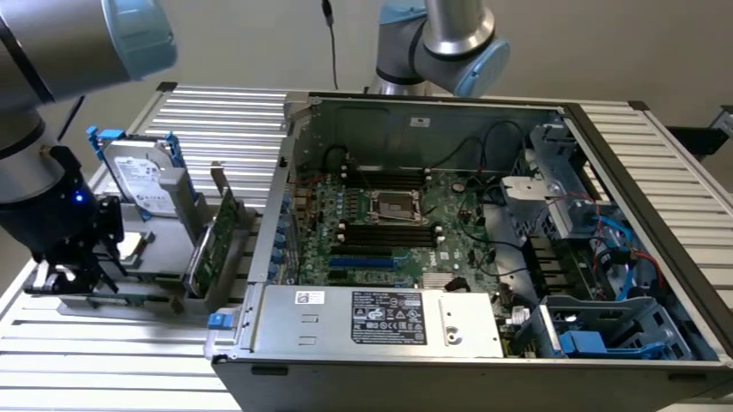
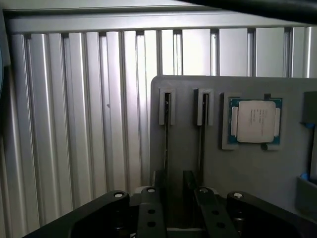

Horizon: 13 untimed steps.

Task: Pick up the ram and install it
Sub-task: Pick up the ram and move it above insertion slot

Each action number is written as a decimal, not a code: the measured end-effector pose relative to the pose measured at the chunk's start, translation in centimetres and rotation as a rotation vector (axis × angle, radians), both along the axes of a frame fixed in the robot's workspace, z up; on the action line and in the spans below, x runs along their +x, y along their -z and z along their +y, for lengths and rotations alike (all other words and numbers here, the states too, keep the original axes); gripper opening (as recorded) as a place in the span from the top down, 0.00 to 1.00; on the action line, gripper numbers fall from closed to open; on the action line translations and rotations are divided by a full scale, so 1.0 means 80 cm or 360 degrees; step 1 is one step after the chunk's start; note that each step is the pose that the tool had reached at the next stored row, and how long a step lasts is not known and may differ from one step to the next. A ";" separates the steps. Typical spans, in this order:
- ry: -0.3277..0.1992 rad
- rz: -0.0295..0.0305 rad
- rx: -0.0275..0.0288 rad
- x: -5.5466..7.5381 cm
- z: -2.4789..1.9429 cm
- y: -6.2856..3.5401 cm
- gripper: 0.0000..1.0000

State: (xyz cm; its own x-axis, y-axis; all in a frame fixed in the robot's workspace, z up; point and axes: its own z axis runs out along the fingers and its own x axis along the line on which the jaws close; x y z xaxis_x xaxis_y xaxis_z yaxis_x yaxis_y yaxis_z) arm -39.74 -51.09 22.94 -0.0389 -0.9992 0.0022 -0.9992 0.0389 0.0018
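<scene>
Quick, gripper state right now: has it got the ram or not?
Gripper: open, nothing held, close over the ram sticks standing in the grey holder.

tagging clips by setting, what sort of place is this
Probably a robotics lab or test cell for computer assembly: an open computer case with its motherboard bare sits on a ribbed aluminium table, beside a grey holder carrying a hard drive and a processor chip.

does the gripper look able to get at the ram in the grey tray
Probably yes: the gripper hangs just over the grey tray, jaws apart, and the ram stands on edge in its slot with nothing covering it. The processor chip lies off to one side.
</scene>
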 end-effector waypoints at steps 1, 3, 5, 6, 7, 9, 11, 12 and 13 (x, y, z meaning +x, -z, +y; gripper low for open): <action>0.0000 0.00000 0.00000 0.000 -0.0009 0.002 0.69; 0.0000 -0.00001 0.00001 0.000 -0.0029 0.007 0.69; 0.0000 -0.00003 0.00002 0.000 -0.0048 0.012 0.69; 0.0000 -0.00001 0.00001 0.001 -0.0056 0.014 0.69; 0.0000 -0.00001 0.00001 0.002 -0.0063 0.016 0.69; 0.0000 0.00005 0.00000 0.005 -0.0067 0.020 0.69; 0.0000 0.00030 0.00001 0.008 -0.0067 0.025 0.69; 0.0000 0.00044 0.00000 0.009 -0.0067 0.027 0.69; 0.0000 0.00060 0.00002 0.009 -0.0066 0.029 0.69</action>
State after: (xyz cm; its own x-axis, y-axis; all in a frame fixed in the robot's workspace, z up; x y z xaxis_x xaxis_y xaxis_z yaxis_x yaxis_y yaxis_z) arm -39.01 -51.62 20.64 -0.0391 -0.9992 0.0023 -0.9992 0.0391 0.0055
